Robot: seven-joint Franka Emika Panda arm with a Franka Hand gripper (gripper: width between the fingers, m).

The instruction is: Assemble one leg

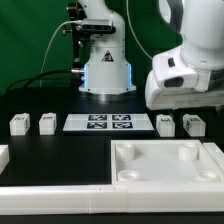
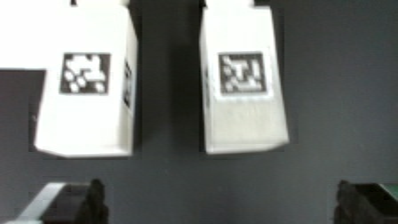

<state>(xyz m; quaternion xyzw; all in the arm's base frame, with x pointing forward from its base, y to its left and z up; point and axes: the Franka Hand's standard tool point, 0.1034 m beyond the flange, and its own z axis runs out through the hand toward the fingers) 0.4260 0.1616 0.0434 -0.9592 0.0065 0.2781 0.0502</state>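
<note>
gripper: jaws wide apart, empty | small white plastic rectangular tagged leg: just ahead of gripper; matching leg beside it, apart

Four small white rectangular posts, each bearing a black-and-white tag, lie on the black desk in line with the marker board. The outer left leg and inner left leg sit off the board's end on the exterior view's left. The inner right leg and outer right leg sit off its other end, close together but apart.
</note>
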